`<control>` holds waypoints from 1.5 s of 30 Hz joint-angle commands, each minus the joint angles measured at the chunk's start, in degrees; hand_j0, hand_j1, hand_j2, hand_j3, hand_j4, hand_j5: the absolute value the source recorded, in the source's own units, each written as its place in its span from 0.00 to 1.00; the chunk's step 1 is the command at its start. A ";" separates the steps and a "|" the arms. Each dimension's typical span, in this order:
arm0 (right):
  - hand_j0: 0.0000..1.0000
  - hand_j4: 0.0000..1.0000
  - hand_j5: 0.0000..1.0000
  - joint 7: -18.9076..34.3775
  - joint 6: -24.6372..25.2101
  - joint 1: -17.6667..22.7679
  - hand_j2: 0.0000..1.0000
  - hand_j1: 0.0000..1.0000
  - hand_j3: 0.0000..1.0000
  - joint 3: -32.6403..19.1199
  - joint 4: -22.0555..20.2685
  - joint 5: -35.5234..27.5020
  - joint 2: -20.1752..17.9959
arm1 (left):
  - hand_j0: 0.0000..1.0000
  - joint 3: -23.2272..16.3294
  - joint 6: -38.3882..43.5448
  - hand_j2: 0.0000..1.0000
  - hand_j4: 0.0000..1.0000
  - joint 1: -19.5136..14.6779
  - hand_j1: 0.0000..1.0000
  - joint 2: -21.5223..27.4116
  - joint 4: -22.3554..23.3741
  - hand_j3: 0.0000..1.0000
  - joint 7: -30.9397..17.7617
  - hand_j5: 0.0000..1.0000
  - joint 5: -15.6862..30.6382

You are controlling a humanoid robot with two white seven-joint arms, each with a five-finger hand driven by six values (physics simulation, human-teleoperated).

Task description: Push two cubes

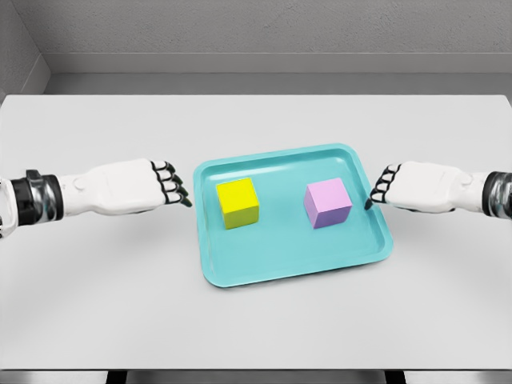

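Observation:
A yellow cube (238,202) and a pink cube (327,202) stand apart on a teal tray (296,260) in the middle of the white table. My left hand (174,186) reaches in from the left, its relaxed fingertips just outside the tray's left rim, a short gap from the yellow cube. From the right comes my right hand (381,189), fingertips over the tray's right rim, close to the pink cube without touching it. Both hands hold nothing.
The white table (256,328) spreads around the tray, with its front edge near the bottom of the view. A grey wall runs behind the table's far edge.

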 commanded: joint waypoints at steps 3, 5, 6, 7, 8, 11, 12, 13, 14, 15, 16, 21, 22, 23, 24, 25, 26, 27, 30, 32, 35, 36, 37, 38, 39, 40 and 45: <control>0.77 0.77 0.77 -0.01 0.12 -0.18 0.77 0.77 0.77 1.75 1.66 2.42 2.48 | 0.83 -0.81 0.11 0.83 0.83 0.09 0.83 -0.78 0.36 0.83 0.02 0.83 0.10; 0.77 0.77 0.77 -0.01 0.12 -0.53 0.77 0.77 0.77 1.75 2.18 2.77 3.19 | 0.83 -0.81 0.11 0.83 0.83 0.09 0.83 -0.78 0.54 0.83 -0.07 0.83 -0.07; 0.77 0.77 0.77 -0.01 0.12 -1.06 0.77 0.77 0.77 2.37 2.71 2.77 3.36 | 0.83 -1.60 0.11 0.83 0.83 0.00 0.83 -0.78 0.71 0.83 -0.07 0.83 -0.07; 0.77 0.77 0.77 -0.01 0.12 -1.06 0.77 0.77 0.77 2.46 2.80 2.77 3.63 | 0.83 -1.95 0.11 0.83 0.83 0.00 0.83 -0.78 0.80 0.83 -0.07 0.83 -0.16; 0.77 0.77 0.77 -0.01 0.12 -1.41 0.77 0.77 0.77 2.46 2.80 2.77 3.71 | 0.83 -1.95 0.11 0.83 0.83 0.00 0.83 -0.78 0.89 0.83 -0.07 0.83 -0.16; 0.77 0.77 0.77 -0.01 0.12 -2.02 0.77 0.77 0.77 2.46 2.80 2.77 3.98 | 0.83 -2.04 0.11 0.83 0.83 -0.44 0.83 -1.58 0.89 0.83 -0.07 0.83 -0.16; 0.77 0.77 0.77 -0.01 0.12 -2.02 0.77 0.77 0.77 2.46 2.71 2.77 4.07 | 0.83 -2.39 0.11 0.83 0.83 -0.70 0.83 -1.66 0.89 0.83 -0.24 0.83 -0.16; 0.77 0.77 0.77 -0.01 0.12 -2.02 0.77 0.77 0.77 2.54 2.71 2.86 4.07 | 0.83 -3.01 0.11 0.83 0.83 -1.23 0.83 -1.75 0.89 0.83 -0.24 0.83 -0.25; 0.77 0.77 0.77 -0.01 0.12 -2.02 0.77 0.77 0.77 2.81 2.71 2.86 4.42 | 0.83 -3.09 0.11 0.83 0.83 -1.32 0.83 -1.75 0.98 0.83 -0.24 0.83 -0.25; 0.77 0.77 0.77 -0.01 0.12 -2.46 0.77 0.77 0.77 2.98 2.71 2.77 4.51 | 0.83 -3.09 0.11 0.83 0.83 -1.41 0.83 -2.36 1.06 0.83 -0.24 0.83 -0.25; 0.77 0.77 0.77 -0.01 0.12 -2.81 0.77 0.77 0.77 3.42 2.71 2.86 5.30 | 0.83 -3.10 0.11 0.83 0.83 -1.41 0.83 -2.45 1.24 0.83 -0.24 0.83 -0.25; 0.77 0.77 0.77 -0.01 0.12 -3.43 0.77 0.77 0.77 4.30 2.71 3.21 6.09 | 0.83 -3.27 0.11 0.83 0.83 -2.20 0.83 -3.25 2.91 0.83 -0.42 0.83 -0.34; 0.77 0.77 0.77 -0.01 0.12 -3.43 0.77 0.77 0.77 4.30 2.71 3.21 6.09 | 0.83 -3.27 0.11 0.83 0.83 -2.46 0.83 -3.42 3.00 0.83 -0.60 0.83 -0.34; 0.77 0.77 0.77 -0.01 0.12 -3.52 0.77 0.77 0.77 4.30 2.71 3.21 6.09 | 0.83 -3.27 0.11 0.83 0.83 -2.55 0.83 -3.77 3.17 0.83 -0.60 0.83 -0.43; 0.77 0.77 0.77 -0.01 0.12 -3.43 0.77 0.77 0.77 4.30 2.71 3.21 6.09 | 0.83 -3.36 0.11 0.83 0.83 -2.55 0.83 -3.77 3.17 0.83 -0.60 0.83 -0.60; 0.77 0.77 0.77 -0.01 0.12 -3.43 0.77 0.77 0.77 4.39 2.62 3.21 6.09 | 0.83 -3.62 0.11 0.83 0.83 -2.55 0.83 -3.77 3.26 0.83 -0.60 0.83 -0.60; 0.77 0.77 0.77 -0.01 0.12 -3.52 0.77 0.77 0.77 4.39 2.71 3.21 6.09 | 0.83 -3.80 0.11 0.83 0.83 -2.64 0.83 -3.77 4.05 0.83 -0.68 0.83 -0.60; 0.77 0.77 0.77 -0.01 0.12 -3.52 0.77 0.77 0.77 4.39 2.71 3.21 6.09 | 0.83 -3.80 0.11 0.83 0.83 -2.64 0.83 -3.86 4.67 0.83 -0.68 0.83 -0.69; 0.77 0.77 0.77 -0.01 0.12 -3.60 0.77 0.77 0.77 4.39 2.80 3.21 6.09 | 0.83 -3.80 0.11 0.83 0.83 -2.99 0.83 -4.83 5.55 0.83 -1.04 0.83 -0.69; 0.77 0.77 0.77 -0.01 0.12 -3.60 0.77 0.77 0.77 4.39 2.80 3.21 6.00 | 0.83 -3.80 0.11 0.83 0.83 -3.08 0.83 -4.83 5.72 0.83 -1.04 0.83 -0.69; 0.77 0.77 0.77 -0.01 0.12 -3.60 0.77 0.77 0.77 4.39 2.97 3.30 6.00 | 0.83 -3.80 0.11 0.83 0.83 -3.34 0.83 -5.35 6.16 0.83 -1.21 0.83 -0.69; 0.77 0.77 0.77 -0.01 0.12 -3.60 0.77 0.77 0.77 4.39 2.97 3.30 6.00 | 0.83 -3.80 0.11 0.83 0.83 -3.43 0.83 -5.44 6.25 0.83 -1.30 0.83 -0.69; 0.77 0.77 0.77 -0.01 0.12 -3.60 0.77 0.77 0.77 4.39 2.97 3.30 6.00 | 0.83 -3.80 0.11 0.83 0.83 -3.43 0.83 -5.44 6.25 0.83 -1.30 0.83 -0.69; 0.77 0.77 0.77 -0.01 0.12 -3.60 0.77 0.77 0.77 4.39 2.89 3.30 6.00 | 0.83 -3.80 0.11 0.83 0.83 -3.52 0.83 -5.44 6.25 0.83 -1.30 0.83 -0.69; 0.77 0.77 0.77 -0.01 0.12 -3.60 0.77 0.77 0.77 4.39 2.89 3.30 6.00 | 0.83 -3.80 0.11 0.83 0.83 -3.52 0.83 -5.70 6.25 0.83 -1.30 0.83 -0.69; 0.77 0.77 0.77 -0.01 0.12 -3.60 0.77 0.77 0.77 4.39 2.89 3.30 6.00 | 0.83 -3.80 0.11 0.83 0.83 -3.78 0.83 -6.06 6.25 0.83 -1.30 0.83 -0.69; 0.77 0.77 0.77 -0.01 0.12 -3.60 0.77 0.77 0.77 4.48 2.89 3.65 6.00 | 0.83 -4.32 0.11 0.83 0.83 -3.96 0.83 -6.93 6.25 0.83 -1.39 0.83 -0.78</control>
